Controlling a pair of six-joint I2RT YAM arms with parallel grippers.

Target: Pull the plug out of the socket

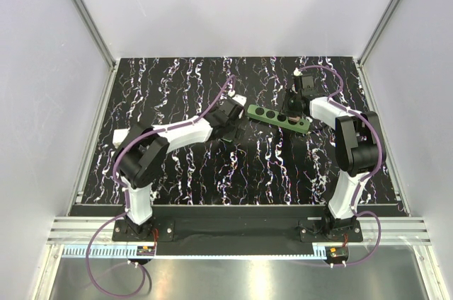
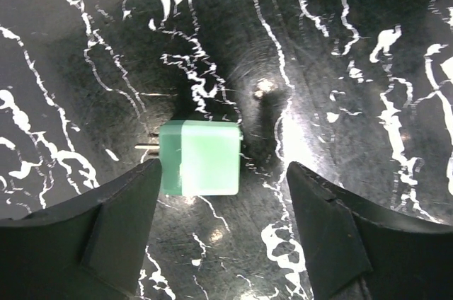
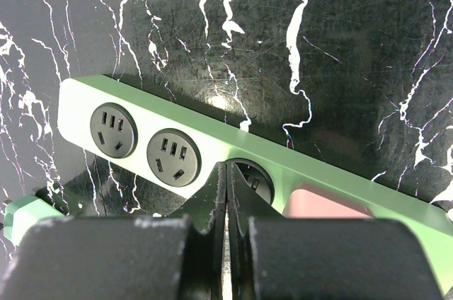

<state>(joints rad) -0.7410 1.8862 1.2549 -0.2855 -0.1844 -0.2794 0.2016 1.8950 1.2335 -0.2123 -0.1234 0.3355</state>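
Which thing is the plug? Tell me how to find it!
Start at the long green socket strip on the black marbled table. Off its left end, between the left end effector's open fingers, lies the plug: a small green cube with metal prongs.

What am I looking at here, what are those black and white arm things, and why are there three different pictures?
They are two robot arms bolted to the near edge of a black marbled table. One picture looks down from above; the other two come from small cameras on each arm's wrist. A long green power strip lies on the table. The right gripper, fingers shut together, presses down on it, over one of the round sockets. The small green plug is already out of the strip and lies on the table, metal prongs showing. The left gripper sits around it with its fingers apart; one finger is right at the plug's side, the other clear of it, so nothing is gripped.
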